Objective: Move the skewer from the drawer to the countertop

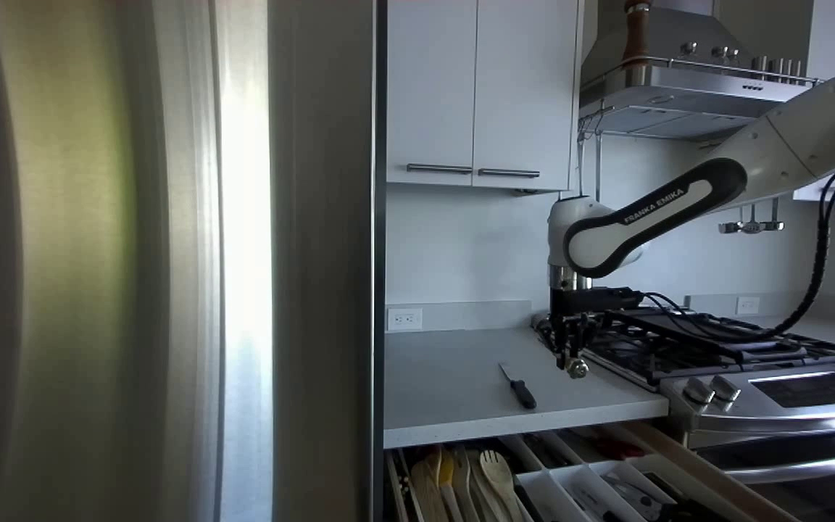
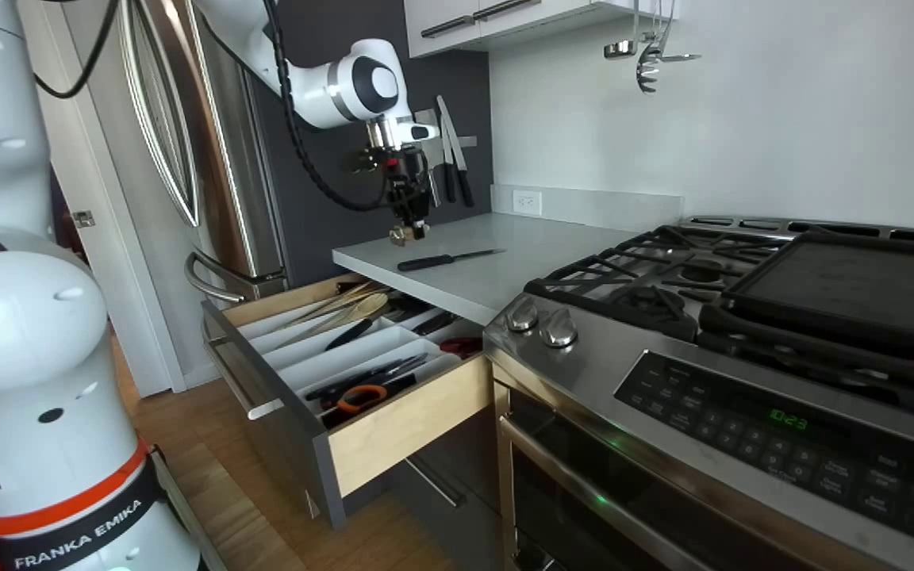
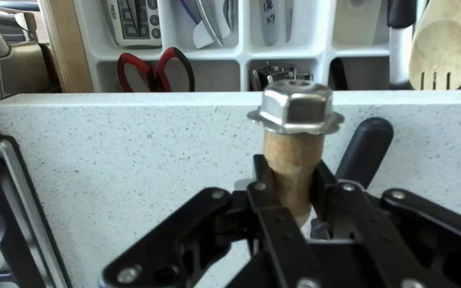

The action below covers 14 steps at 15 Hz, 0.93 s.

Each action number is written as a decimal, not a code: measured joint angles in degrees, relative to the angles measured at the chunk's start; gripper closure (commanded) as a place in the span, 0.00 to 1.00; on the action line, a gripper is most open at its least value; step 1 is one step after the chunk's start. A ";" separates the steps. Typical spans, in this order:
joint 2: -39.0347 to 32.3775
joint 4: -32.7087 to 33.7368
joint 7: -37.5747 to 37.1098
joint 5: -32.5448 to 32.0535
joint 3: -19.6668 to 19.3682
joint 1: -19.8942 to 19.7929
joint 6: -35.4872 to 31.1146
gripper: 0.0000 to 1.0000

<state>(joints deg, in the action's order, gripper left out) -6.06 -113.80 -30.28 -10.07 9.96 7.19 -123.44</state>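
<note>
While my fingers (image 3: pixel 265 200) grasp one metal-capped wooden piece (image 3: pixel 294 154), one knife (image 3: pixel 365 151) lies below them on the speckled worktop (image 3: pixel 134 160). Where the skewer is, I cannot tell. Lower down, one drawer (image 2: pixel 409 416) stands open; on opposite sides of them, one stove (image 2: pixel 711 412), one fridge (image 1: pixel 185 261).

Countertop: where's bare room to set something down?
Bare: countertop between the black-handled knife and the gas range, though the gripper and its metal-capped wooden piece hide part of it in the wrist view; also behind the knife, up to the backsplash. Crowded: the open drawer, tightest where wooden utensils bunch together.
</note>
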 measured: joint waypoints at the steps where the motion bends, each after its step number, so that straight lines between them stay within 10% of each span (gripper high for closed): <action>1: -2.37 1.82 -1.09 -0.38 -0.54 0.12 -0.01 0.93; 12: -18.34 15.89 -3.55 -0.31 -5.70 2.92 -0.90 0.93; 14: -19.63 17.20 -3.55 -0.22 -6.11 3.21 -0.90 0.72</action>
<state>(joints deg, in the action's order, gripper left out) -25.69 -96.61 -33.83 -10.28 3.84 10.40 -124.34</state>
